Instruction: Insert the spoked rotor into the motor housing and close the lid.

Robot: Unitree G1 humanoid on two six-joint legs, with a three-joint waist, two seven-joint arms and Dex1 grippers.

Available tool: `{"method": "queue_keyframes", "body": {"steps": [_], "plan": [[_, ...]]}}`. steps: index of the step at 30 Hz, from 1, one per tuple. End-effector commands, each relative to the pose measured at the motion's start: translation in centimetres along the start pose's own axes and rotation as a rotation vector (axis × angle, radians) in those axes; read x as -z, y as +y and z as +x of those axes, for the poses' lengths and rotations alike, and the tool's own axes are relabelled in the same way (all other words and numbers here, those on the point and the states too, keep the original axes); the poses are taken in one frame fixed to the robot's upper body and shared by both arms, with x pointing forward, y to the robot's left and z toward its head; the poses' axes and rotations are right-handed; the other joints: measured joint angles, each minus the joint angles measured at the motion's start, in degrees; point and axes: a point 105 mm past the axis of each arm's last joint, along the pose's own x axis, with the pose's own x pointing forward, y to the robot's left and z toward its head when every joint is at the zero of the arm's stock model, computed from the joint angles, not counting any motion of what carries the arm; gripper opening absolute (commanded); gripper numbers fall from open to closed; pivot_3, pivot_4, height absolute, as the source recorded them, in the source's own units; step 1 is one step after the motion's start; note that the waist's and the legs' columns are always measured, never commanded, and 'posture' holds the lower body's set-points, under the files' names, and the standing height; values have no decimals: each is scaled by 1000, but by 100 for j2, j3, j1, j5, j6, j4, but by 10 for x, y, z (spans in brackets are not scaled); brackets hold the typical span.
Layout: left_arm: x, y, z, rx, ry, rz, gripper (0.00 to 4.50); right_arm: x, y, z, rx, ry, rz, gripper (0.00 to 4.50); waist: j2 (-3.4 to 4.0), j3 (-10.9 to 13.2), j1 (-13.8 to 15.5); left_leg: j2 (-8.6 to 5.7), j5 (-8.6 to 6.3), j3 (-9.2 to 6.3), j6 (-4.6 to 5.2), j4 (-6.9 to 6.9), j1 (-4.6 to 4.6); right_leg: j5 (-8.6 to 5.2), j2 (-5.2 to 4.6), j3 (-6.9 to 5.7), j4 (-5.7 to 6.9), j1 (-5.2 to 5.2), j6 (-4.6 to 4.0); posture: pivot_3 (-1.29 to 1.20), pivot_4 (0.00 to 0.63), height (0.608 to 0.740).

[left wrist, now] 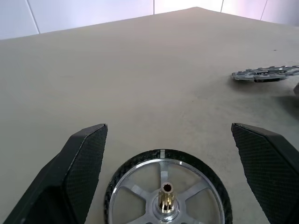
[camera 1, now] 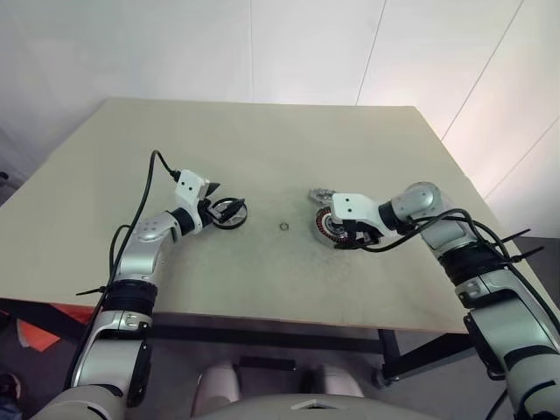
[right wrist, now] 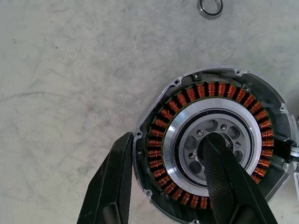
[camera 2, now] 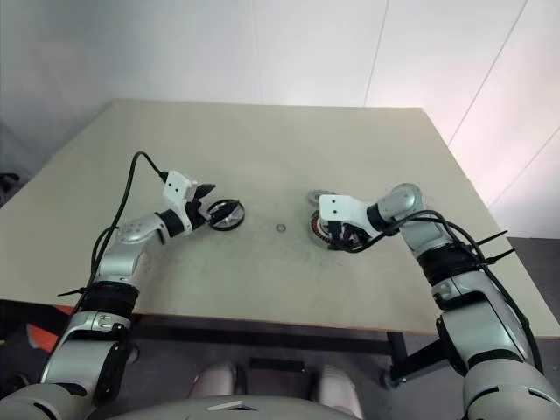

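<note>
The spoked rotor (left wrist: 166, 191), a black ring with silver spokes and a brass hub, lies flat on the table. My left gripper (left wrist: 168, 128) is open, one finger on each side of the rotor and not touching it. The motor housing (right wrist: 219, 140), silver with copper windings around a dark centre, sits right of the table's middle. My right gripper (right wrist: 168, 149) points down on it, one finger against the outer rim and the other in the centre bore, clamped across the winding ring. The lid (camera 1: 320, 194), a flat grey cut-out disc, lies just behind the housing.
A small metal washer ring (camera 1: 283, 227) lies on the table (camera 1: 262, 140) between the rotor and the housing. Black cables loop from both wrists. The table's front edge runs close below both arms.
</note>
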Motion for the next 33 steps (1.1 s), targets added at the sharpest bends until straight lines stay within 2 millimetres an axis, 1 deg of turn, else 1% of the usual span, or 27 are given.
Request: {"method": "queue_keyframes", "body": {"steps": [1,3,7,14,17,19,21,22,23,25,27,29,30,33], "plan": [[-15,3,-2,-9,-47,27,4500,-10,-4,15,15,-18,-6,2321,-3,0,-48,0,0,0,-1,0,4,-2,0,0,0,0,3,0,0,740],[-14,3,-3,-12,-45,26,4500,-17,-4,17,8,-41,-11,2321,-4,1,-62,0,1,-3,-2,0,12,-20,0,-2,-5,-1,34,0,0,740],[-14,2,-3,-11,-45,23,4500,-27,-6,22,12,-54,-20,2321,-7,4,-65,1,1,-11,-5,0,35,-22,0,-5,-10,-11,38,0,0,740],[-14,-2,0,-3,-47,17,4500,-31,-14,31,38,-43,-2,2321,-16,5,-155,6,-11,-28,-40,-1,47,-21,0,-17,-14,-36,37,0,0,740],[-13,-1,0,-4,-46,14,4500,-35,-17,29,56,-62,-6,3114,-14,7,-169,6,-16,-38,-51,-2,66,-20,0,-21,-14,-60,35,0,0,740],[-11,-1,-1,-5,-44,11,4500,-40,-19,26,73,-84,-18,3765,-9,11,-162,6,-16,-40,-56,-5,56,-16,0,-23,-13,-79,28,0,0,740],[-10,-1,-1,-5,-41,9,4500,-46,-19,21,79,-107,-36,4413,-6,13,-128,4,-16,-40,-57,-5,23,2,0,-22,-12,-104,1,0,0,740],[-10,-2,-1,-5,-41,8,4500,-50,-20,18,84,-118,-43,4413,-6,13,-107,4,-16,-39,-57,-5,11,14,0,-23,-11,-112,-18,0,0,740],[-10,-2,-1,-4,-40,8,4500,-54,-20,15,89,-131,-51,4413,-4,14,-77,4,-17,-38,-58,-5,0,36,0,-23,-11,-121,-53,0,0,740],[-9,-2,-1,-2,-39,7,4500,-61,-21,9,102,-153,-66,4413,-4,15,-21,4,-23,-35,-62,-6,-22,54,0,-23,-7,-142,-75,0,0,740],[-9,-2,0,0,-39,6,4500,-71,-23,1,123,-185,-85,4413,-4,15,7,4,-33,-35,-65,-6,-33,59,0,-25,1,-152,-77,0,0,740],[-9,-2,0,3,-39,6,4500,-86,-23,-9,147,-235,-122,4413,2,18,128,9,-50,-35,-72,-9,-34,57,0,-32,-1,-153,-77,0,0,740],[-9,-2,0,4,-38,6,4500,-91,-21,-12,152,-252,-132,4413,3,19,141,9,-58,-35,-71,-10,-59,57,0,-35,-9,-175,-76,0,0,740],[-9,-2,1,10,-35,6,4500,-110,-15,-14,165,-322,-143,4413,2,19,187,9,-61,-35,-65,-9,-72,57,0,-36,-16,-184,-76,0,0,740]]}}
